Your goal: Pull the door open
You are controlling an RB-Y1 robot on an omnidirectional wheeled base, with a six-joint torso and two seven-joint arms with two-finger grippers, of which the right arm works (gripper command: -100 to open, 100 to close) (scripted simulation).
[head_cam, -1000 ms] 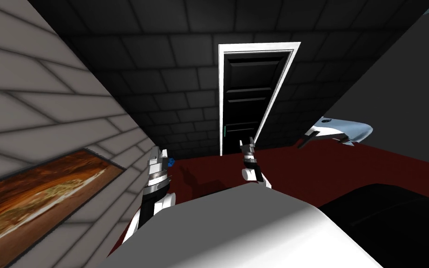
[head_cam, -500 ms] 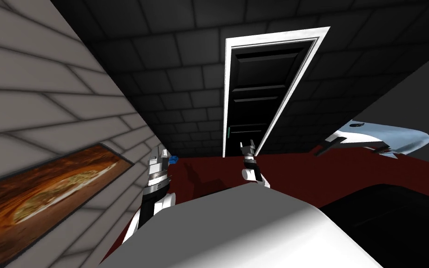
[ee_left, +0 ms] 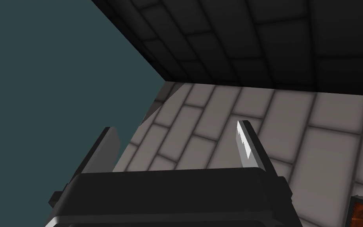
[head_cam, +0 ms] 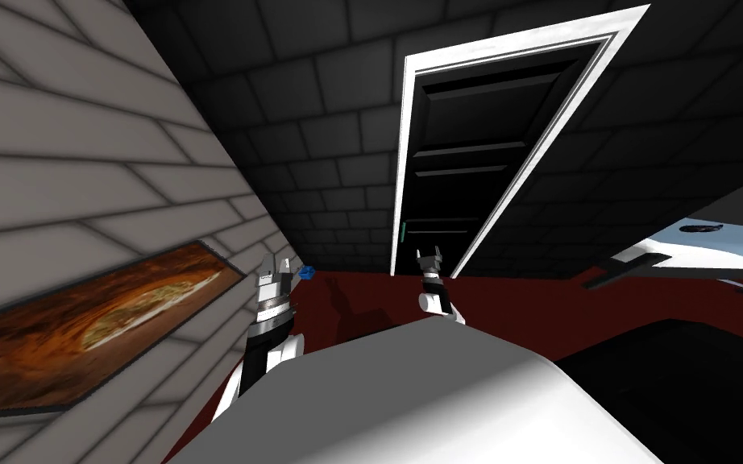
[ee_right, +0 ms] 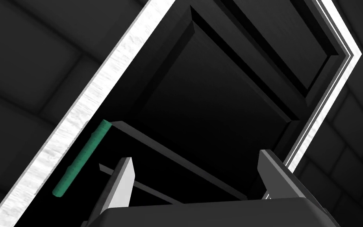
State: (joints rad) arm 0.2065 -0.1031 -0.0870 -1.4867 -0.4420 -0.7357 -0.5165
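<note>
Dead ahead at twelve o'clock, the door (head_cam: 475,153) looms larger than a second ago as I roll closer, still shut, its green handle (ee_right: 83,157) at ten o'clock of the released right claw (ee_right: 196,155), so the grasp is likely next; left claw (ee_left: 176,125) is released too.

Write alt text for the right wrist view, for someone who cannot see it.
The right gripper, open and empty, points at a black panelled door in a white frame. A green bar handle sits along the door's edge beside the frame, off to one side of the gripper, not between its fingers. A dark tiled wall surrounds the frame.
</note>
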